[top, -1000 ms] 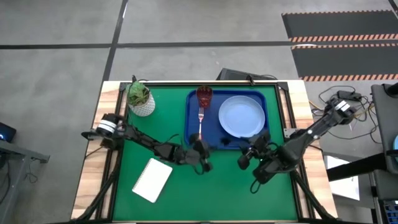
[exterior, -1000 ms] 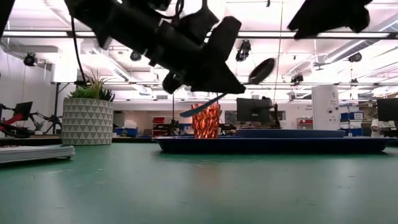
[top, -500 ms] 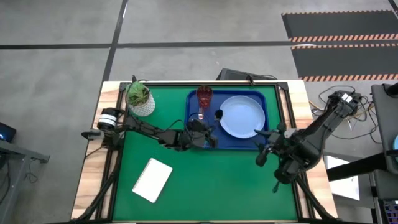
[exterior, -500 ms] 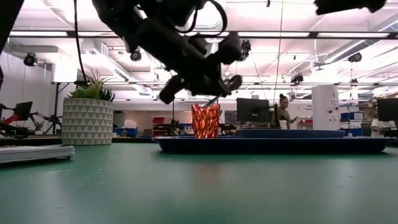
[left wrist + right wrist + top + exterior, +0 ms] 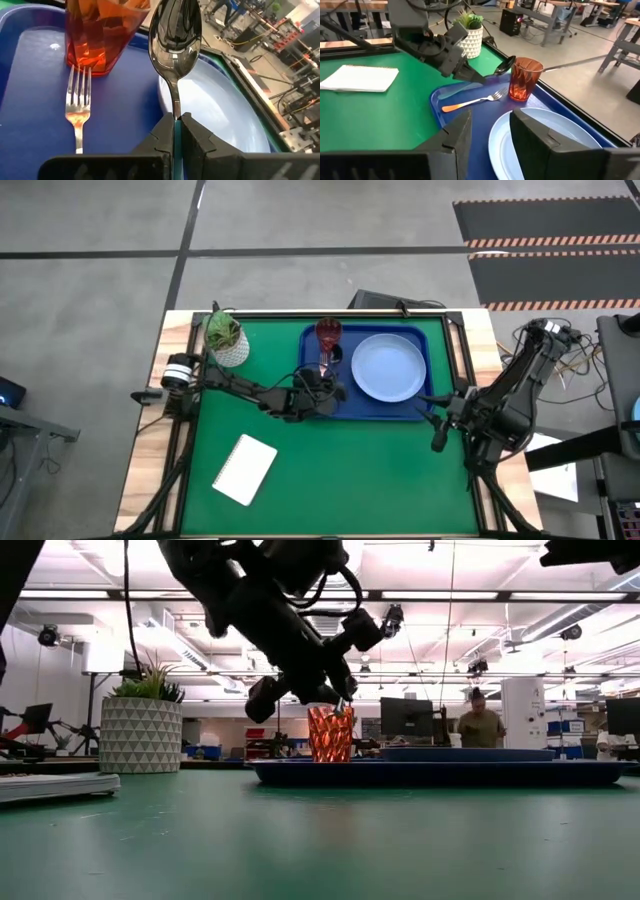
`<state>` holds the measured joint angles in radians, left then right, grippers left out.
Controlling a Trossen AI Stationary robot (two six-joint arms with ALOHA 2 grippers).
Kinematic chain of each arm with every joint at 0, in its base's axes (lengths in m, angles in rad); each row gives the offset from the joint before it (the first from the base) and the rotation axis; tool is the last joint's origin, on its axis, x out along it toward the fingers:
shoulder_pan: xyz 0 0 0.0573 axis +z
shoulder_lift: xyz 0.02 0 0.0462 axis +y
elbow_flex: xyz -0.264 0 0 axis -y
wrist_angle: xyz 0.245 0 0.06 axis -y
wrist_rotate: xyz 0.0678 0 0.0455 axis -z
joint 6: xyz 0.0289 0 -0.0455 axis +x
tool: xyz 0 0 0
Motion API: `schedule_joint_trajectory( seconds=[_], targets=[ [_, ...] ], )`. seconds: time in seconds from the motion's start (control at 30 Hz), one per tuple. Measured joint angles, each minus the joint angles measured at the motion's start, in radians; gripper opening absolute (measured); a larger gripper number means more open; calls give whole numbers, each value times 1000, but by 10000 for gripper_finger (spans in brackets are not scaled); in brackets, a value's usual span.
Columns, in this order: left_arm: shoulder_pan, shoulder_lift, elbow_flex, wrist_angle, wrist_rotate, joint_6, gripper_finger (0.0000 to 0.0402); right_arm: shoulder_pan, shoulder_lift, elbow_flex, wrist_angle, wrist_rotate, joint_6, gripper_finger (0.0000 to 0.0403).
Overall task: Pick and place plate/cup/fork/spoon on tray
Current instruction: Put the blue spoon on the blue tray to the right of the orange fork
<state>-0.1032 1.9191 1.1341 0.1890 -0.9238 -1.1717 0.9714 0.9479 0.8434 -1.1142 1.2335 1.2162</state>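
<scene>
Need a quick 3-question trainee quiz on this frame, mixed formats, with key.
1. True or false: the fork lies on the tray beside the cup.
2. Multiple choice: the left pincer is shut on which item?
A. the plate
B. the spoon
C. the notepad
3. Fill in the missing word: the spoon is held above the ____, not yet set down.

Key
1. True. In the left wrist view the tines point at the cup's base.
2. B. The left pincer clamps the spoon's handle, with the bowl sticking out near the plate. The right pincer waits off the tray's right corner.
3. tray
</scene>
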Motion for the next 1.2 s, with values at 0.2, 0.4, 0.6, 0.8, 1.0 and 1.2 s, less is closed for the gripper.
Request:
schedule_joint_trajectory(
  seconds=[0.2, 0.4, 0.6, 0.8, 1.0, 1.2],
  targets=[
    [6, 9, 83, -103, 0, 9, 1, 0, -23, -27, -4, -1, 3, 118],
    [6, 17, 166, -164, -2, 94, 1, 0, -31, -28, -4, 0, 4, 120],
    [6, 75, 276, -266, 8, 161, 1, 0, -31, -28, -4, -1, 6, 112],
    [17, 99, 331, -354, 6, 156, 1, 0, -30, -31, -4, -1, 5, 109],
    [22, 121, 292, -385, 17, 3, 1, 0, -29, -33, -4, -1, 5, 110],
    [30, 163, 258, -383, 53, -105, 6, 0, -29, -40, -6, -3, 5, 105]
  ],
)
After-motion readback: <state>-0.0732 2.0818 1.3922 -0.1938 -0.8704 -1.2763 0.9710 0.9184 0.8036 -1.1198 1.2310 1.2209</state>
